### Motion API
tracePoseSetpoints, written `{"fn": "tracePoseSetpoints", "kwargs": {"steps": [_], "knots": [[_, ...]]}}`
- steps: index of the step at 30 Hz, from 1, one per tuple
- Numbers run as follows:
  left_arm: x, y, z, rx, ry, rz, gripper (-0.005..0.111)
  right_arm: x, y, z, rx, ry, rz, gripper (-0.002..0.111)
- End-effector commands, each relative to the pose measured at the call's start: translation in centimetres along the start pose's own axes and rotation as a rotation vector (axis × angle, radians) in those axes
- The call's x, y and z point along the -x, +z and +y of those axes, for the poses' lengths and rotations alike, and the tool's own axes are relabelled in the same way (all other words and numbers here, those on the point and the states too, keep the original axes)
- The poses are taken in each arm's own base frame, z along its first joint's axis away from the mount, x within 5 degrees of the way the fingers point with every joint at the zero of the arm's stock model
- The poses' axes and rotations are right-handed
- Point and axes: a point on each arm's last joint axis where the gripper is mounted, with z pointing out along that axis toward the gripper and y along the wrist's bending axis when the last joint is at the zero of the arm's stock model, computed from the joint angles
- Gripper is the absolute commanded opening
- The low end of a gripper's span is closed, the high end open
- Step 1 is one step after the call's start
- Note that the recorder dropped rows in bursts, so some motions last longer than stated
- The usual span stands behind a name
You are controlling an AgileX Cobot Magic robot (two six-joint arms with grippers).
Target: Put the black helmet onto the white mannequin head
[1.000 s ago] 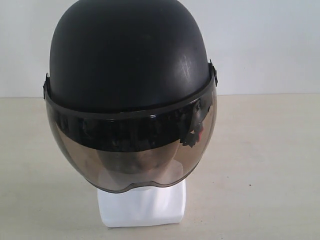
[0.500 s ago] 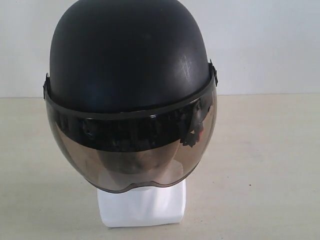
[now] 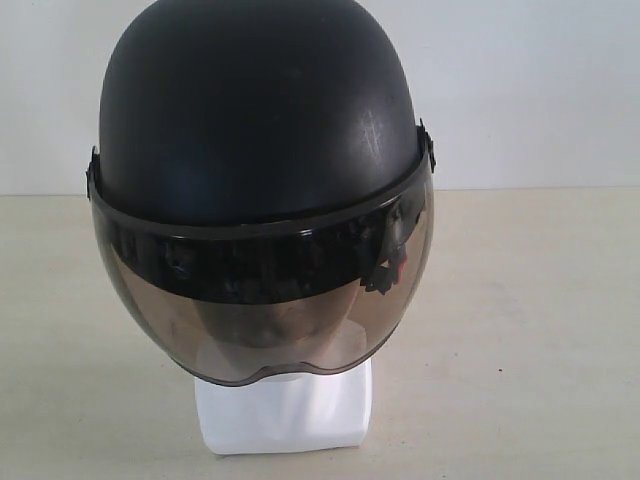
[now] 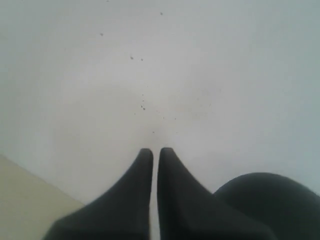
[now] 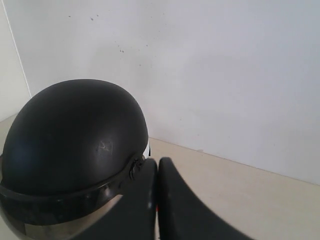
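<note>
Helmet: black helmet (image 3: 255, 110) sits over the white mannequin head (image 3: 285, 412).
Left gripper (image 4: 155, 151): jaws together, empty, helmet near.
Right gripper (image 5: 157, 162): jaws together, empty, helmet just beside.

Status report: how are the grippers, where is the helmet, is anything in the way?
Left gripper and right gripper shut, empty. Helmet on head, visor down over face. No obstacle seen.

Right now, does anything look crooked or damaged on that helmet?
The black helmet sits slightly askew on the white mannequin head: its visor rides higher on the exterior view's right. Pale scuffs mark the shell there.
</note>
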Motion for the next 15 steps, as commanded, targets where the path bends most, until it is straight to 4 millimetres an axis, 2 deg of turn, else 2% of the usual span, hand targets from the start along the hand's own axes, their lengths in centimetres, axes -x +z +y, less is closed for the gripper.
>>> {"fn": "tracePoseSetpoints", "kwargs": {"steps": [1, 5, 9, 15], "knots": [[-0.43, -0.13, 1.07, 0.107, -0.173, 0.027, 0.004, 0.23, -0.18, 0.07, 0.002, 0.0, -0.02, 0.0], [-0.98, -0.14, 0.69, 0.061, 0.015, 0.096, 0.004, 0.32, -0.19, 0.04, -0.002, 0.0, -0.03, 0.0], [-1.03, -0.13, 0.42, 0.029, 0.083, 0.103, 0.004, 0.32, -0.19, 0.04, -0.002, 0.0, -0.03, 0.0], [-1.24, -0.16, 0.6, 0.03, 0.361, 0.133, 0.004, 0.32, -0.19, 0.04, -0.002, 0.0, -0.03, 0.0]]}}
